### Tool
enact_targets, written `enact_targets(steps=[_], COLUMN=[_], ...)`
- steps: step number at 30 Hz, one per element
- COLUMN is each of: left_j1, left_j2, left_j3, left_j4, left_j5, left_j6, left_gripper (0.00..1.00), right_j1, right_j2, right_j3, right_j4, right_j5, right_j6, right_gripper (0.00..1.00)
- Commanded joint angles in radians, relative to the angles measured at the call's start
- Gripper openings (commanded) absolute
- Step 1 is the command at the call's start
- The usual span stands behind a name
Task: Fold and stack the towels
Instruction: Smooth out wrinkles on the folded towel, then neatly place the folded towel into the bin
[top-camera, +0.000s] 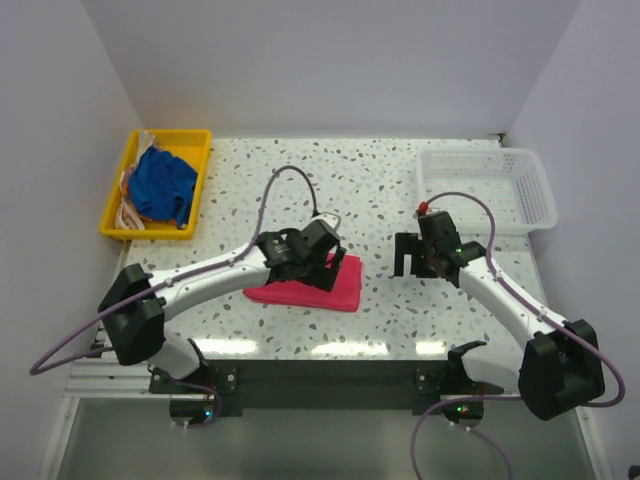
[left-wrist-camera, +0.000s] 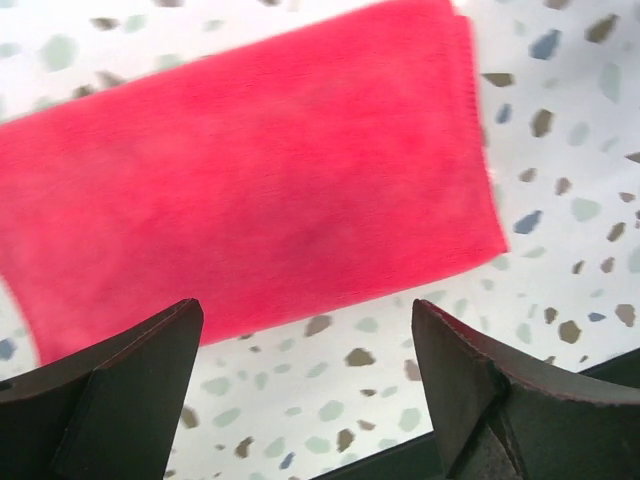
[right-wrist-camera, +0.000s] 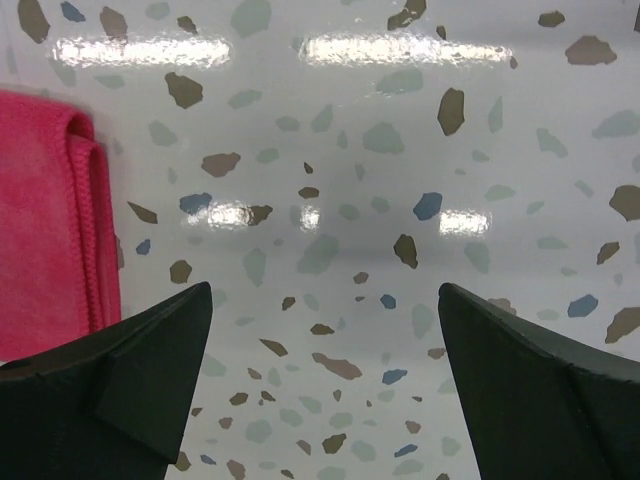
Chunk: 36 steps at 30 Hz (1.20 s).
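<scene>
Table (top-camera: 400, 175) of speckled white terrazzo fills the scene, with pale walls on three sides. Both arms reach in from the near edge, the left arm (top-camera: 205, 275) bent toward the middle and the right arm (top-camera: 500, 295) angled in from the near right corner. At the far right corner sits the white mesh basket (top-camera: 535, 205). At the far left corner sits the yellow tray (top-camera: 195, 190).

Near the middle of the table, a little left of centre, lies the pink towel (top-camera: 335, 290). It is folded into a flat rectangle, and the right wrist view shows doubled layers along its edge (right-wrist-camera: 85, 200). The left wrist view shows it as a neat oblong (left-wrist-camera: 250, 170) lying flat on the terrazzo.

Inside the tray the blue towel (top-camera: 165, 185) lies crumpled in a heap. A bit of another cloth (top-camera: 128, 205), orange and white, shows along the tray's left side under it.

The left gripper (top-camera: 328, 265) hangs over the pink towel's right part. Its jaws stand wide apart with nothing between them, and in its own view (left-wrist-camera: 305, 320) the towel lies just beyond the fingertips. The right gripper (top-camera: 410, 260) is to the right of the pink towel, apart from it, over bare table. Its jaws are also spread wide and hold nothing (right-wrist-camera: 325, 300)
</scene>
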Motion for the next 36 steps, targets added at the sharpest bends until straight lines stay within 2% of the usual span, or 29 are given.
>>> enact_targets(steps=[1, 6, 9, 14, 29, 32, 33, 35, 36], left_j1=[-0.098, -0.183, -0.237, -0.263, -0.3, -0.301, -0.301, -0.3, -0.301], left_j2=[0.129, 0.311, 0.39, 0.459, 0.594, 0.605, 0.609, 0.617, 0.617], left_j3=[0.095, 0.241, 0.305, 0.346, 0.346, 0.314, 0.307, 0.29, 0.283], left_j4=[0.028, 0.02, -0.001, -0.01, -0.049, -0.055, -0.056, -0.064, -0.062], left_j5=[-0.021, -0.05, -0.076, -0.088, -0.14, -0.165, -0.174, -0.183, -0.192], left_j6=[-0.004, 0.026, 0.039, 0.052, 0.031, 0.016, 0.013, 0.005, -0.001], left_gripper=[0.88, 0.78, 0.69, 0.61, 0.57, 0.52, 0.44, 0.38, 0.29], right_j1=[-0.017, -0.032, -0.037, -0.041, -0.04, -0.041, -0.043, -0.043, -0.043], right_j2=[-0.025, -0.017, -0.019, -0.02, -0.051, -0.056, -0.057, -0.057, -0.059], right_j3=[-0.007, -0.027, -0.039, -0.054, -0.086, -0.088, -0.088, -0.091, -0.091], right_j4=[-0.022, -0.011, -0.002, 0.012, 0.043, 0.046, 0.05, 0.055, 0.061], right_j5=[0.018, 0.002, -0.013, -0.041, -0.087, -0.091, -0.093, -0.103, -0.105], right_j6=[0.043, 0.049, 0.061, 0.071, 0.084, 0.089, 0.091, 0.095, 0.098], right_gripper=[0.99, 0.99, 0.99, 0.99, 0.99, 0.99, 0.99, 0.99, 0.99])
